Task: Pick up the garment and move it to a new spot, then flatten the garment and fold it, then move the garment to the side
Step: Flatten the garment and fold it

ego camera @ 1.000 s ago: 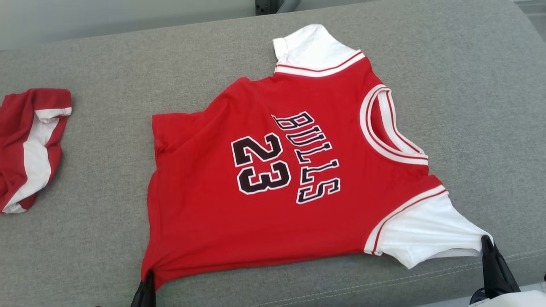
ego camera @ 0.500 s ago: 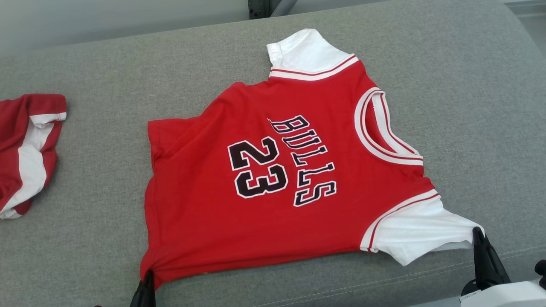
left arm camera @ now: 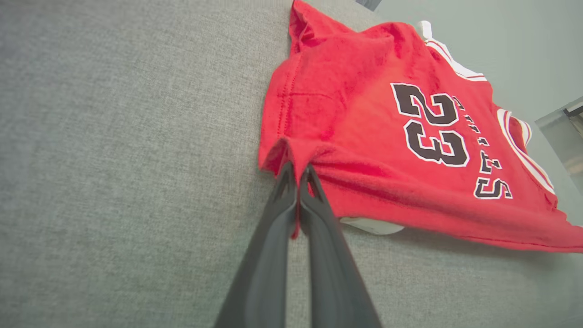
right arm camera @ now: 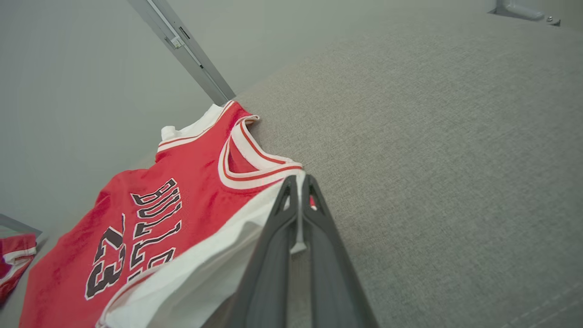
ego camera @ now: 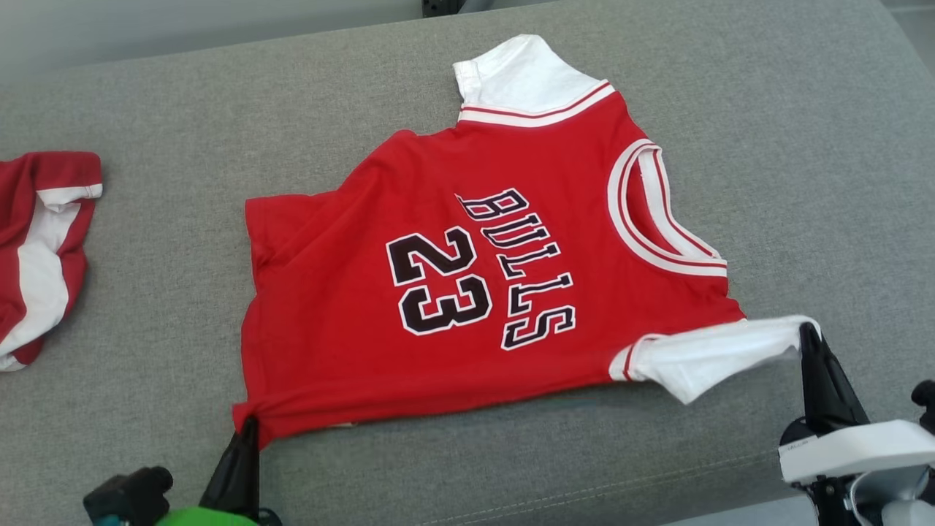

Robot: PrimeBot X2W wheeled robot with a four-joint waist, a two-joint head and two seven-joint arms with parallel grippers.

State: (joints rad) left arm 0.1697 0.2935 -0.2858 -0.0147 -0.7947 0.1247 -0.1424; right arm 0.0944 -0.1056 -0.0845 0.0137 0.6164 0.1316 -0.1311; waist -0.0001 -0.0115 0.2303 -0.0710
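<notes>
Newly raised, our right fingers, like our left fingers, clamp the flat red-and-white fabric jersey; folding seems just begun.

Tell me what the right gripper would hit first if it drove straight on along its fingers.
The right gripper, shut on the white sleeve of the jersey, would probably push that sleeve into the grey cushion ahead, to the right of the neckline trim. Depth is unclear.
</notes>
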